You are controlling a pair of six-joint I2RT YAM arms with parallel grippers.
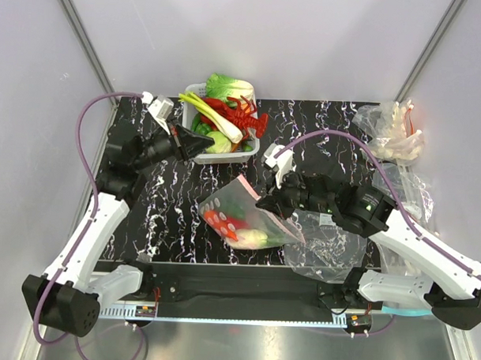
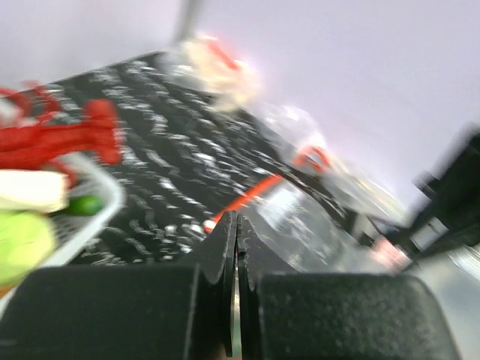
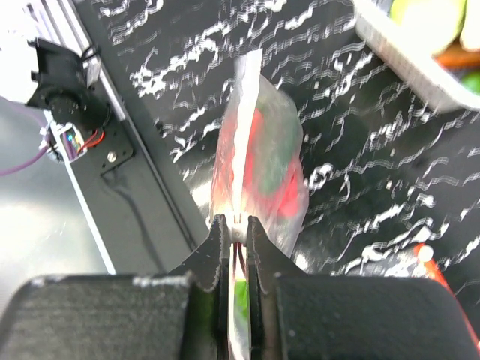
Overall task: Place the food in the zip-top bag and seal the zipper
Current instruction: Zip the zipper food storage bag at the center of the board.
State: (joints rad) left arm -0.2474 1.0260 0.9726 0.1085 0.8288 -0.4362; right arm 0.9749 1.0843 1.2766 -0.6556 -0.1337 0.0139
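The table carries a basket just ahead of the left gripper and the bag lying out from the tips of the right gripper. A spare clear bag lies under and behind the right fingers.

The job looks partly done. The bag holds red and green food, bulging just past the right fingertips in the wrist view. The basket is not emptied: a cabbage, a leek and a lobster sit in it, beyond and to the side of the left fingertips.

The right fingers pinch the bag at its mouth, on the zipper, which runs straight away from them, edge-on. I cannot tell whether the strip is pressed shut along its whole width.

The left fingers are pressed together on nothing, tips pointing past the basket's near corner; that view is blurred.

What looks left: either more food goes in, which needs the mouth open, or the strip gets run closed from the pinch outward. Sealing is not confirmed.
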